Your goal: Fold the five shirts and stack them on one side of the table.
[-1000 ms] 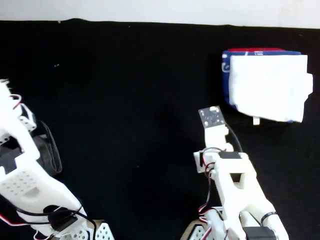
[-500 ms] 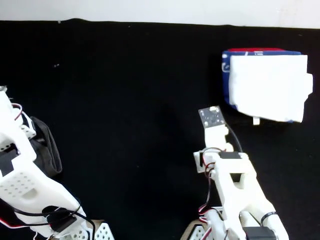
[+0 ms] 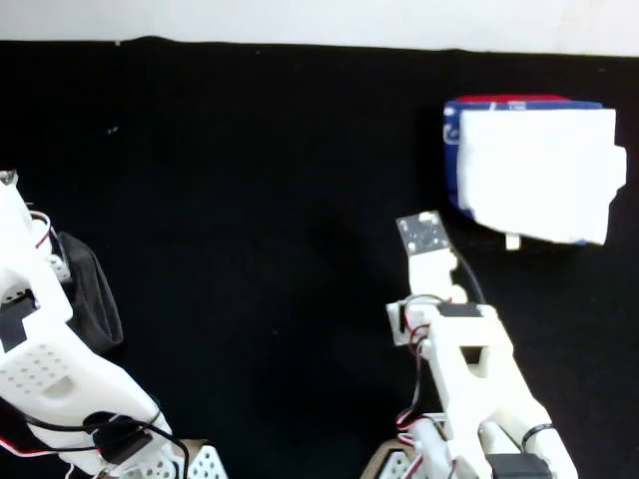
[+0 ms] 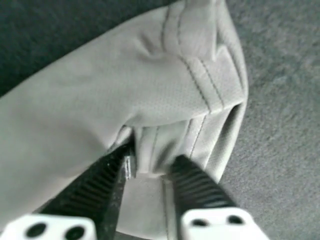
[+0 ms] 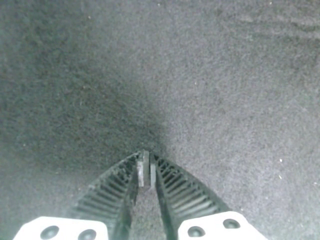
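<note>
At the left gripper (image 4: 151,161): jaws pinched on a seamed fold of a grey shirt (image 4: 150,85), with cloth bunched between the ribbed pads.
Grey shirt: from above it is a dark bundle against the left arm, at the near left edge of the table (image 3: 260,150); it is gathered, not spread.
Right gripper (image 5: 144,169): jaws pressed together on nothing, over bare black cloth near mid-table.
Stack of folded shirts (image 3: 534,170): far right side, white on top with blue and red edges beneath, well apart from both grippers.
Step in hand: probably bringing a fresh shirt in for folding.
Next move calls for: carrying the bundle toward open table and laying it flat, with the right gripper opening to take a second edge.
</note>
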